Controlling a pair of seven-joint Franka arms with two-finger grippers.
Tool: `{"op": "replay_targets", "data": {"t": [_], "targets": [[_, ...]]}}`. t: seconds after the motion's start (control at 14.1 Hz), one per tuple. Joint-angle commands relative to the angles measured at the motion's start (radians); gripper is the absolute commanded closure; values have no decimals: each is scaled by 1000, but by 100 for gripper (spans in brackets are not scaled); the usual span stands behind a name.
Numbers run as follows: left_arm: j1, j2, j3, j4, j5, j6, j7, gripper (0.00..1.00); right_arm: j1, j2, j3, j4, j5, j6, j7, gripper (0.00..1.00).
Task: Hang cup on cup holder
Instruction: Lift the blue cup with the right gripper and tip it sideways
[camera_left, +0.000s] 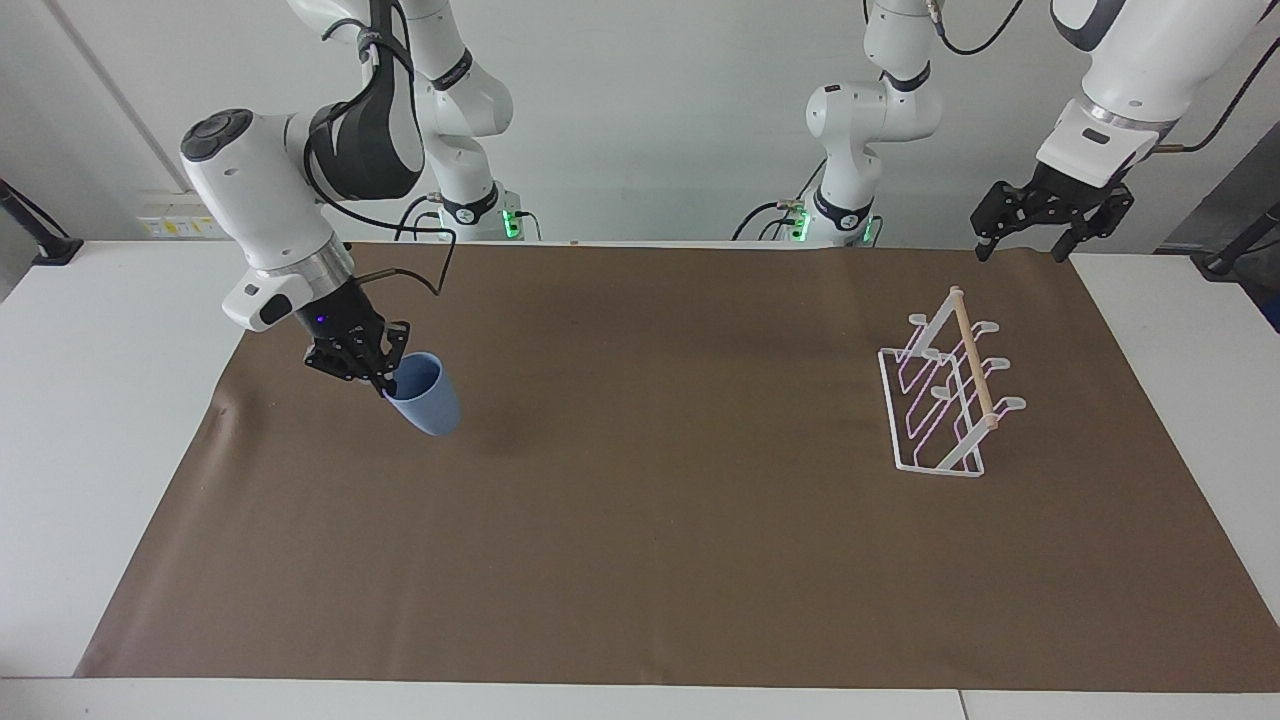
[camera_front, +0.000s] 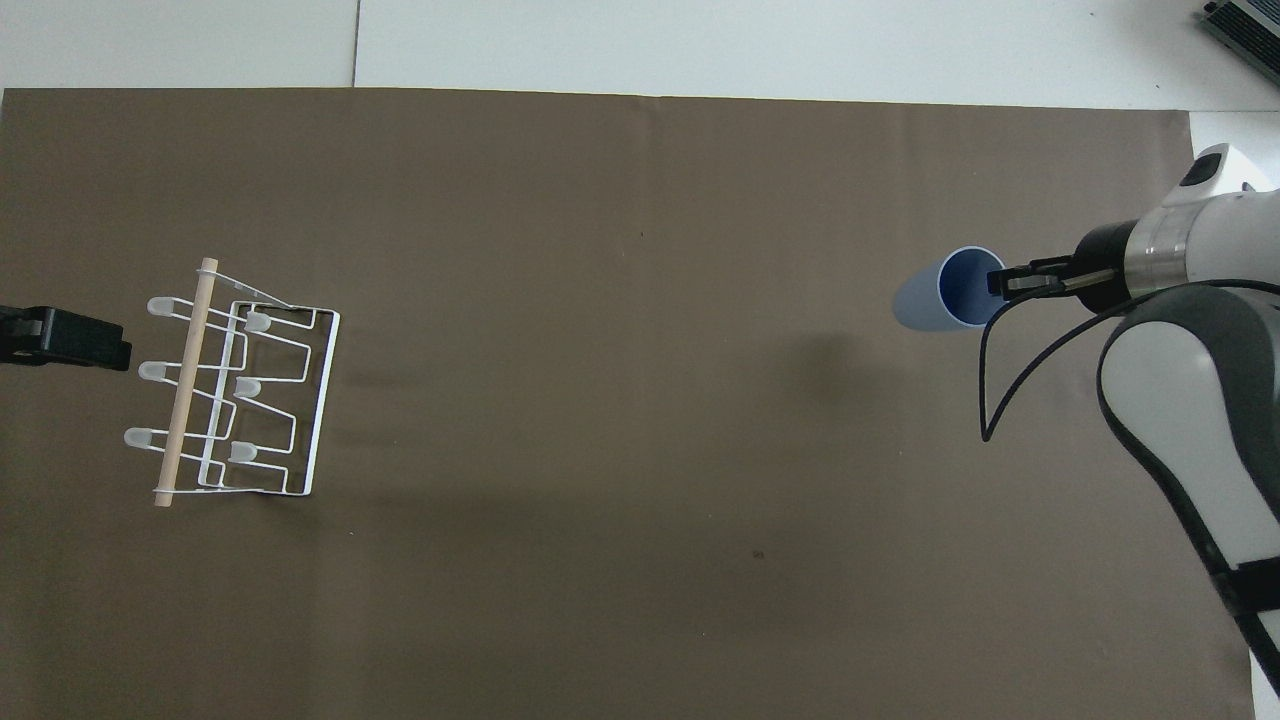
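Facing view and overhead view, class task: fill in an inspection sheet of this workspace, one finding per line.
Surface: brown mat on a white table.
Job's things: cup tilted, lifted off the mat; holder bare, toward the left arm's end.
Clutter: nothing seen.
Grippers: right gripper shut on the cup's rim; left gripper open, waiting over the mat's edge near the holder.
Cables: black cable loops from the right arm.
Surroundings: white wall, sockets.

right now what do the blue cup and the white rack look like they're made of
Light-blue tapered cup: probably plastic, with an even matte surface and no glare. White rack: thin bent wire, likely coated metal, with a pale bare wooden dowel across its top.
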Motion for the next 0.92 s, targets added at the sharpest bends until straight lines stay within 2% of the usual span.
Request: {"op": "replay_targets", "data": {"t": [0.0,0.28,0.64,0.85], "targets": [[-5,-26,6,-28,22,17,-18,0,-11,-2,6,18,226,-26,-33,100],[0,-26,9,-27,22,15,-16,0,-11,-12,28,16,538,-64,-32,100],[-2,-38,18,-13,20,12,-13,0,-10,-40,54,-11,780,-118,-24,100],[-8,-45,13,-24,3,32,-7,0,-10,-77,89,-72,921,-135,11,100]]}}
